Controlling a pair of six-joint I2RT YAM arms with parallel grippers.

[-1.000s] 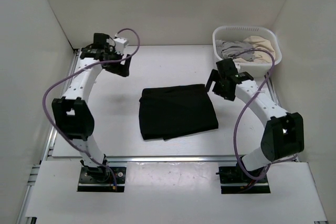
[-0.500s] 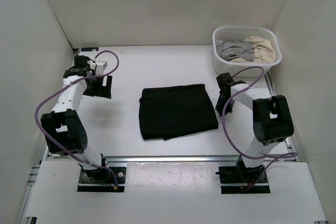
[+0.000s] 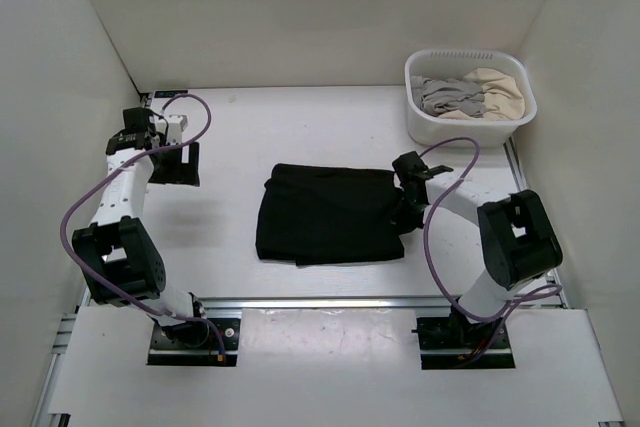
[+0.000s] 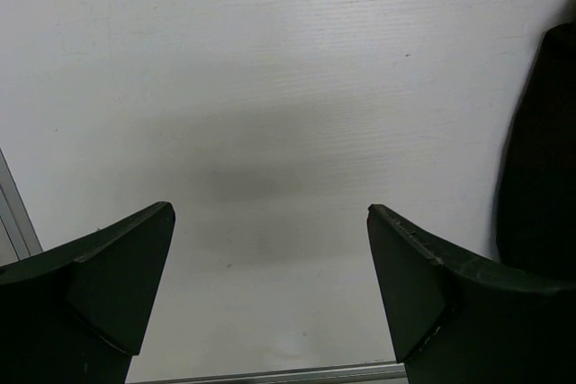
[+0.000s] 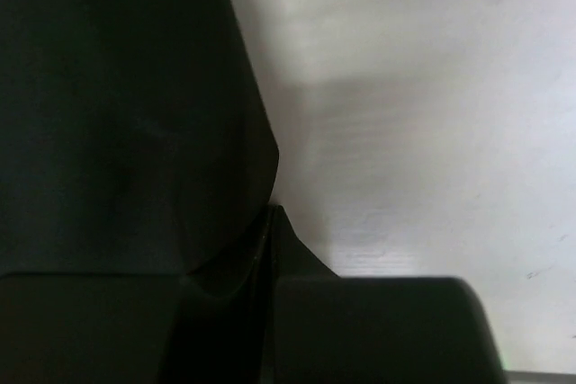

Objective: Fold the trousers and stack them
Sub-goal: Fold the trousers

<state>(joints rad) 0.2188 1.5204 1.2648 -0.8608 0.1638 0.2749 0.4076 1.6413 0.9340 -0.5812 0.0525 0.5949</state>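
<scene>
From the top, the trousers (image 3: 325, 215) lie folded into a flat black block at the middle of the table (image 3: 300, 122), their near edge uneven, with layers slightly offset. The right gripper (image 3: 403, 211) is low at their right edge, touching the cloth; its fingertips merge with the black fabric and are hard to make out. The left gripper (image 3: 178, 167) hangs over bare table well left of the trousers, jaws spread. A white basket (image 3: 420, 125) in the far right corner holds grey and beige garments (image 3: 468, 95).

In the left wrist view, the left gripper (image 4: 270, 213) stands released, with only table (image 4: 270, 69) between its fingers. A dark blurred shape (image 4: 540, 150) is cut off at the right edge; I cannot tell what it is.

In the right wrist view, the right gripper (image 5: 272, 231) is clenched, with only a thin seam between its fingers. The trousers (image 5: 117, 114) fill the left half as a featureless black mass against it. Whether any cloth is pinched I cannot tell.
</scene>
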